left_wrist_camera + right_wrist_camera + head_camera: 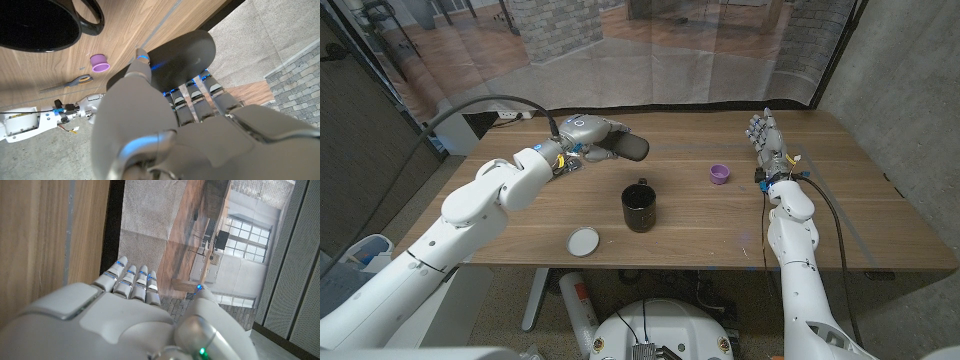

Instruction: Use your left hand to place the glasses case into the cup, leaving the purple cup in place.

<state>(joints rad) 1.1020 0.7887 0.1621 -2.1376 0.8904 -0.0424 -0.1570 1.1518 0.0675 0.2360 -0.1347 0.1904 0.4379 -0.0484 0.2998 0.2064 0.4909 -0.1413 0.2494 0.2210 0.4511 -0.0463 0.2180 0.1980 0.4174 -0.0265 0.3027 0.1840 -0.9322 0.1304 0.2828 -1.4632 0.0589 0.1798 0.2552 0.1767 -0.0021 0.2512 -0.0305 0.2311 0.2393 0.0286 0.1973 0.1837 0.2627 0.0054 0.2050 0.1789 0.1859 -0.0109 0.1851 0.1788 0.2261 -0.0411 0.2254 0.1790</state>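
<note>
Wooden table [860,225], concrete wall at frame right, translucent curtain and brick behind. Head view: left hand [588,135] in the upper middle-left of the frame, raised above the table, fingers wrapped around one dark grey glasses case [628,147], whose rounded end sticks out toward frame right. One black cup [640,207] with handle stands at frame centre, below and just right of the case and apart from it. One small purple cup [720,174] sits right of centre, upright, well apart from the black cup. One round white lid [584,241] lies flat at lower left of centre, near the table's front edge. Right hand [766,140] is held above the table at upper right, edge down, fingers straight and close together, holding nothing. Left wrist view adds detail: case gripped between thumb and fingers, black cup's rim [35,30] at the frame's upper left, the purple cup [99,63], plus one pair of scissors [67,83] on the wood, which I cannot make out in the head view. Right wrist view: right hand [135,315] with fingers extended side by side beside the table edge.
</note>
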